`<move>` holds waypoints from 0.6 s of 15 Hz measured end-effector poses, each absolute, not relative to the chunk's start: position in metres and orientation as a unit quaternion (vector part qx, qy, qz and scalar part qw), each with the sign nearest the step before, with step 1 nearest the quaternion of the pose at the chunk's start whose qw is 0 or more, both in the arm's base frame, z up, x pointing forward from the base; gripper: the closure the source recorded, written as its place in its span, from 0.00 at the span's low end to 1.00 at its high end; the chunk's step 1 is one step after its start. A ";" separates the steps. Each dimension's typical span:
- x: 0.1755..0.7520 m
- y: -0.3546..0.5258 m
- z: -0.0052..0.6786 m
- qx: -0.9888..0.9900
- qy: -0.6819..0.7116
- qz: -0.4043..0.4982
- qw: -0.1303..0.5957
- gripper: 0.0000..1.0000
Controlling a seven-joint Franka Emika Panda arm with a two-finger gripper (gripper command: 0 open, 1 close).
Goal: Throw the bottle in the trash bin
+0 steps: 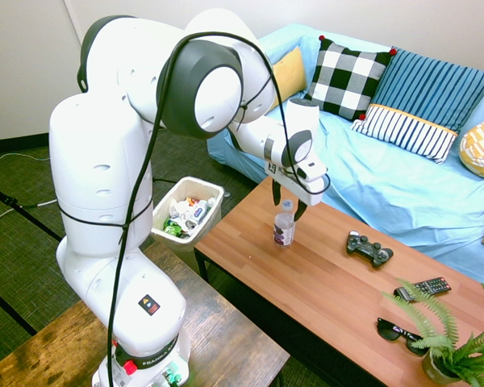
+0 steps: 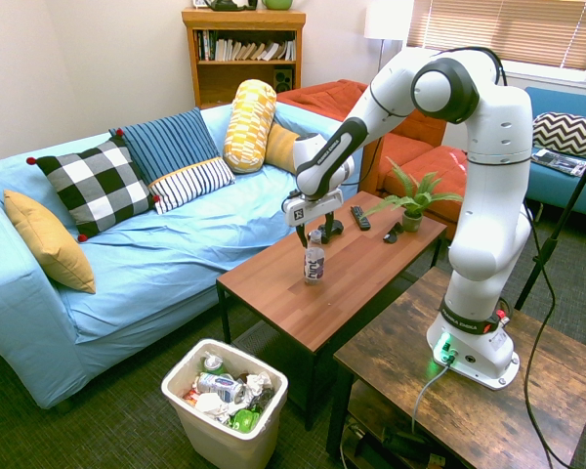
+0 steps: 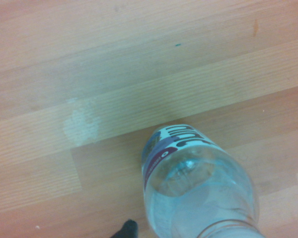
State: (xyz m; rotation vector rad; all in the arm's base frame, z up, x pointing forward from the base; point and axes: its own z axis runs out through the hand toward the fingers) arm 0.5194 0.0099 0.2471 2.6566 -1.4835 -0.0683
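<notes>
First exterior view: a small clear plastic bottle [image 1: 284, 228] is shown upright on the wood-topped bench [image 1: 331, 274], near its end at ten o'clock. Its body is transparent, with a rounded shoulder narrowed into a short neck, and is topped by a pale cap. The lower part is wrapped by a label on which white, purple and dark maroon are seen. In the wrist view, large dark lettering is shown on the label's white part, with small pale print on a maroon band; wood grain is seen around the bottle, and a ring is shown at the neck.

The claw [image 1: 288, 212] is held open, its fingers spread on either side of the bottle's top; whether the plastic is touched cannot be told.

From the bottle, in the first exterior view, the white trash bin [image 1: 171, 242] is placed at nine o'clock, off the bench and well apart. It is filled with crumpled wrappers [image 1: 177, 211] and containers, some white, some green. On the bench, a black game controller [image 1: 369, 248] is set between three and four o'clock; a remote control [image 1: 423, 289] and a potted fern [image 1: 460, 355] are seen at four, and sunglasses [image 1: 402, 334] between four and five.
</notes>
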 end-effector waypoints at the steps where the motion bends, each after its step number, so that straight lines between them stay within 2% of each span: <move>1: 0.520 0.009 0.248 0.871 -0.488 -0.021 0.049 1.00; 9: 0.523 0.007 0.251 0.870 -0.490 -0.024 0.049 1.00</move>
